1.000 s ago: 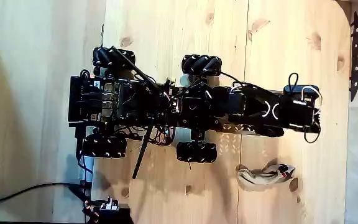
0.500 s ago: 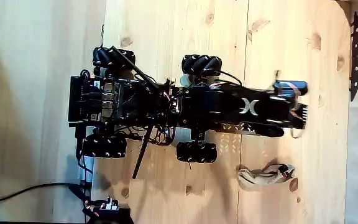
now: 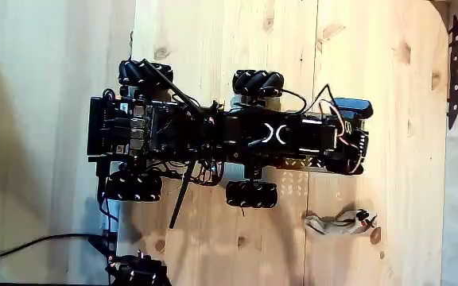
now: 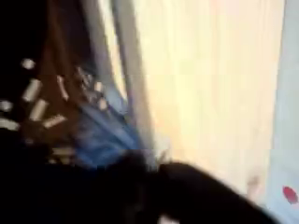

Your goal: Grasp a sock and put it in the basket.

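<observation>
Black sock not made out in either view. Basket (image 3: 296, 181) peeks from under arm, right of wheels, on wooden worktop (image 3: 213, 48). Pincer (image 3: 355, 137) at arm's right end in fixed view; grip state cannot tell. Pale sock (image 3: 339, 223) lies below it, apart. Wrist view blurred, dark.

Brightly lit knotty pine tabletop (image 3: 229, 48) beside a paler surface (image 3: 46, 119).

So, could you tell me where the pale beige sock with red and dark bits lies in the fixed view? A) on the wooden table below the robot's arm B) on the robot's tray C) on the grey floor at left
A: the pale beige sock lies on the light wooden table, below the black wheeled robot's arm and apart from it.
</observation>
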Action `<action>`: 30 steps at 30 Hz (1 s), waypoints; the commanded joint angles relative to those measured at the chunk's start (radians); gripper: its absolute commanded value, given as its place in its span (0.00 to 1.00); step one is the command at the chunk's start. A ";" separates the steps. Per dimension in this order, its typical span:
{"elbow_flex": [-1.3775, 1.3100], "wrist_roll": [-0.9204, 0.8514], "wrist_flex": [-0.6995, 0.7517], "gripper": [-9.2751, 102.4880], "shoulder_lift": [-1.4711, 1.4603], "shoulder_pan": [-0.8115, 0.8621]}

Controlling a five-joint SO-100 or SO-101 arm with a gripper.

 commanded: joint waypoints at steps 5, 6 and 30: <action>0.017 0.018 0.072 0.08 0.023 0.012; 0.020 0.018 0.074 0.08 0.012 0.014; 0.100 0.015 0.426 0.09 0.354 0.055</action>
